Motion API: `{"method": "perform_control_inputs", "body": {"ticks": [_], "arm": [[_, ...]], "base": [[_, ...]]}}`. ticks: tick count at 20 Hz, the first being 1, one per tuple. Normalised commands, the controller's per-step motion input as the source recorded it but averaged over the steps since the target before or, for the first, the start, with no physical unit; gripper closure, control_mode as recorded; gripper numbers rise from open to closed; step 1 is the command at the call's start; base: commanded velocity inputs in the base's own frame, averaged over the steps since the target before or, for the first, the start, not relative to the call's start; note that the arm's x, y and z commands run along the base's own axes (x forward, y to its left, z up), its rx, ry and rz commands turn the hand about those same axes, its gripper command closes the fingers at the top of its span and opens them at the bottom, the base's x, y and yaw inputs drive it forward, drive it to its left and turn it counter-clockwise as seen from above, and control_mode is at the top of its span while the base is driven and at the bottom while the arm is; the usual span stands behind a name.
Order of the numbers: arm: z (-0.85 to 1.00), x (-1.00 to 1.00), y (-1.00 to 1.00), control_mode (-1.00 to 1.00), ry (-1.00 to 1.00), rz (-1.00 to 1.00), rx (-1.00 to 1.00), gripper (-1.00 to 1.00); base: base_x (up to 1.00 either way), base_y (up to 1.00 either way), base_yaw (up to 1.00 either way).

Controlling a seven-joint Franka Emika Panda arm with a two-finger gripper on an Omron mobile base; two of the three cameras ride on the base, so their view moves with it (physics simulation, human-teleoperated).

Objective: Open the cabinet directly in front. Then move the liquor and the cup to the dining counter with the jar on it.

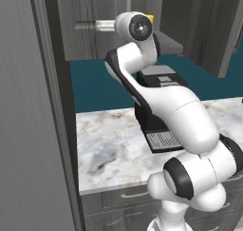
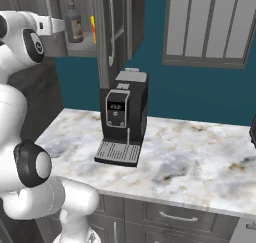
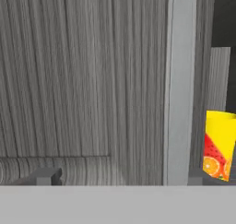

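The cabinet (image 2: 120,37) stands open, its right door swung outward and a shelf (image 1: 171,43) showing. On that shelf the liquor (image 2: 74,21), a clear bottle with a red cap, stands upright, with a sliver of the yellow cup (image 2: 93,29) to its right. My gripper (image 2: 61,25) is raised to shelf height just left of the bottle. In the hand view the fingertips (image 3: 45,176) sit wide apart with nothing between them, facing the cabinet's wood-grain left door. The cup (image 3: 220,144), printed with fruit, stands at the right. The cup's rim (image 1: 150,18) peeks past my wrist.
A black coffee machine (image 2: 122,117) stands on the marble worktop (image 2: 200,157) below the cabinet, in front of a teal wall. Grey drawers (image 2: 175,217) run under the worktop. A tall grey panel (image 1: 28,120) rises at the left.
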Motion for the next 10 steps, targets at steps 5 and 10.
{"method": "perform_control_inputs", "body": {"ticks": [5, 10], "arm": [[0.00, 0.00, 0.00, -1.00, 0.00, 0.00, 0.00, 1.00], [0.00, -0.23, 0.28, -1.00, -0.06, 0.00, -0.01, 1.00]], "base": [[0.00, 0.00, 0.00], [0.00, 0.00, 0.00]]}}
